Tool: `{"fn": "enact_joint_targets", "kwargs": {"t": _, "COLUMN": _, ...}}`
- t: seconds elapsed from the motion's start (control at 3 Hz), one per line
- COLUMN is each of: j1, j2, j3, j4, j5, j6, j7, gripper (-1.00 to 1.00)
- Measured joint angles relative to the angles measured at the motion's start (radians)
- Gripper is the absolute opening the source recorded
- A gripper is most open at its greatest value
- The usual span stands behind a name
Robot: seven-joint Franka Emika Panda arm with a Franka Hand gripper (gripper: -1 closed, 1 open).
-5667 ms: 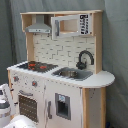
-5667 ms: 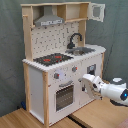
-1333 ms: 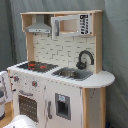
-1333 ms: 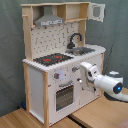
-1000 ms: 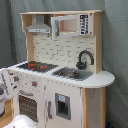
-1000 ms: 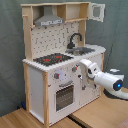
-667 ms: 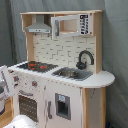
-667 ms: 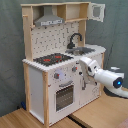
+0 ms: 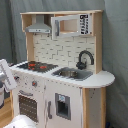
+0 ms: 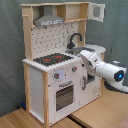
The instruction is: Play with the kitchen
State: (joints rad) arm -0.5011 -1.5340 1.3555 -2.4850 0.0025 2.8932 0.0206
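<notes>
kitchen (image 10: pixel 55 75): a white and light-wood toy play kitchen, standing on a wooden floor in front of a grey curtain in both exterior views.
hob (image 10: pixel 52 59): black with red rings, on the kitchen's counter top, above the oven door (image 10: pixel 65 96).
knobs (image 10: pixel 59 75): on the front panel between hob and oven door; a second one sits nearer the arm.
sink and faucet: silver sink (image 9: pixel 72 73) beside the hob, black faucet (image 9: pixel 85 59) at its far edge.
hood (image 9: pixel 39 26): grey, under the top shelf, directly over the hob.
arm (image 10: pixel 102 67): white, reaching in from the second exterior view's right; its front end is in front of the kitchen, clear of the front panel.
change: over the last seconds the arm has risen in front of the kitchen, from the lower door to about counter height.
gripper: open.
meaning: the arm is still rising, touching no knob; play is only beginning.
</notes>
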Motion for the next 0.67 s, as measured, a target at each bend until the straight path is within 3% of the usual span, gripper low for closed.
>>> {"fn": "enact_joint_targets", "kwargs": {"t": 0.67, "j1": 0.021, "j2": 0.001, "j3": -0.06, "j4": 0.019, "j5": -0.039, "j6": -0.083, "j7": -0.193, "gripper": 1.0}}
